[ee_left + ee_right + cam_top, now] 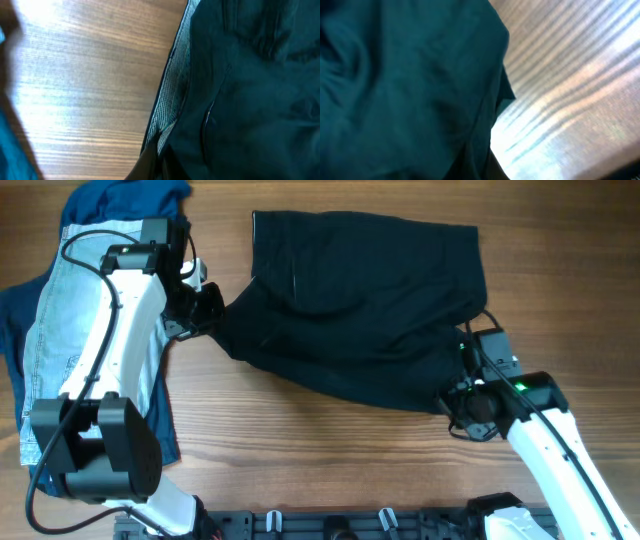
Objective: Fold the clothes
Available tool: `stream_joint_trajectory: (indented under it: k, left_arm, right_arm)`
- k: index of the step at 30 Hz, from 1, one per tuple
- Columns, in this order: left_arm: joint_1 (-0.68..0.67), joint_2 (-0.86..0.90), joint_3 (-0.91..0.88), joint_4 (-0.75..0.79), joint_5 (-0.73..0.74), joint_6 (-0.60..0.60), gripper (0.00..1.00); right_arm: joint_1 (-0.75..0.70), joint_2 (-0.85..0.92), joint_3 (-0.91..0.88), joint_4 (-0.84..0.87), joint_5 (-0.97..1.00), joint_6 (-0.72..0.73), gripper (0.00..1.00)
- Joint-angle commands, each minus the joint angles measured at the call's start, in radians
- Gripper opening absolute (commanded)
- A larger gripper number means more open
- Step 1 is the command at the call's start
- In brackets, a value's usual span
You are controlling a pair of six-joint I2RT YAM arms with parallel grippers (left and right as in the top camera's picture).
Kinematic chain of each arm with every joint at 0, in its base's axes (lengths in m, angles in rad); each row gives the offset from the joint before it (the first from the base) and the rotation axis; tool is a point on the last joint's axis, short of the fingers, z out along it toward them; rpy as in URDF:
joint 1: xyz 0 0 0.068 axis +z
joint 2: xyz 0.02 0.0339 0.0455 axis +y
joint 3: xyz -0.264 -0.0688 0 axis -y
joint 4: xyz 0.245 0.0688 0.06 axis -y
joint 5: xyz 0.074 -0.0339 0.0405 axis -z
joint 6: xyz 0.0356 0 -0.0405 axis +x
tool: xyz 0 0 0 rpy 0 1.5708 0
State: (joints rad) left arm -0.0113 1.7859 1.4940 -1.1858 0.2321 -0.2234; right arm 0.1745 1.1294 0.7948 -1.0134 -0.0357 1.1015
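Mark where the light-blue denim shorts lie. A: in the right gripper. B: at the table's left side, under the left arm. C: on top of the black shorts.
B: the denim shorts lie at the left beneath the left arm, apart from the black shorts.

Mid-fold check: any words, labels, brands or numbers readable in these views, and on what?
None readable. The black shorts, denim shorts, dark blue garment and table show no legible print. A green light on the right arm carries no lettering.
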Motion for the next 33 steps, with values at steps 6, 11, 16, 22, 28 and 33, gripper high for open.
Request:
stream_joint_trajectory:
  k: [6,11,16,22,28,33]
  left_arm:
    - [-0.042,-0.024,-0.087,0.239,-0.013,-0.055,0.04]
    - [-0.107,-0.024,-0.087,0.537,-0.018,-0.046,0.04]
    - [-0.151,-0.024,-0.087,0.805,-0.086,-0.045,0.04]
    - [-0.154,0.032,-0.087,1.098,-0.152,-0.046,0.04]
    - [-0.161,0.206,-0.087,1.400,-0.151,-0.046,0.05]
    - [-0.162,0.338,-0.087,1.662,-0.164,-0.046,0.12]
  right_arm:
    - [-0.244,0.101,0.026,0.482,-0.044,-0.333,0.04]
    - [-0.251,0.228,0.138,0.713,-0.043,-0.430,0.04]
    - [-0.251,0.341,0.150,0.949,-0.032,-0.447,0.04]
    - [-0.251,0.522,0.150,1.233,0.025,-0.447,0.04]
    - [-0.251,0.635,0.150,1.455,0.056,-0.444,0.04]
    - [-0.251,0.748,0.151,1.663,0.122,-0.447,0.04]
